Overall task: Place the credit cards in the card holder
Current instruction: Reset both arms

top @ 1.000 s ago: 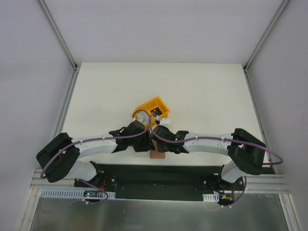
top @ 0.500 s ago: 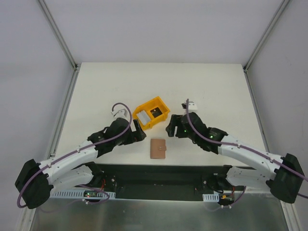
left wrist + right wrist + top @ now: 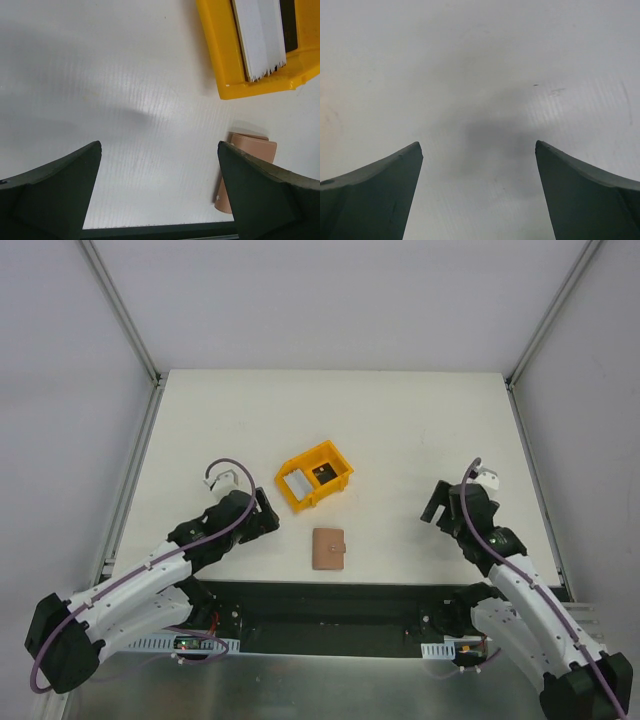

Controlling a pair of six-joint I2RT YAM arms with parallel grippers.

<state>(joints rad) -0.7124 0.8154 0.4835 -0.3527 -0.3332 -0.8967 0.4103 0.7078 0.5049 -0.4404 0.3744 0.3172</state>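
On a matte white table (image 3: pixel 400 420) with a faintly ribbed surface, a small flat brown leather-like card holder (image 3: pixel 328 549) lay closed near the front edge. It sat just in front of a glossy yellow plastic bin (image 3: pixel 316 476) that held thin pale credit cards (image 3: pixel 296 483) beside something dark, too small to make out. The left gripper (image 3: pixel 266 510) and right gripper (image 3: pixel 436 504) hovered well apart on either side, dark wedge-shaped fingers spread wide and grasping nothing; in the left wrist view a finger hid part of the holder and the frame cut off the bin.
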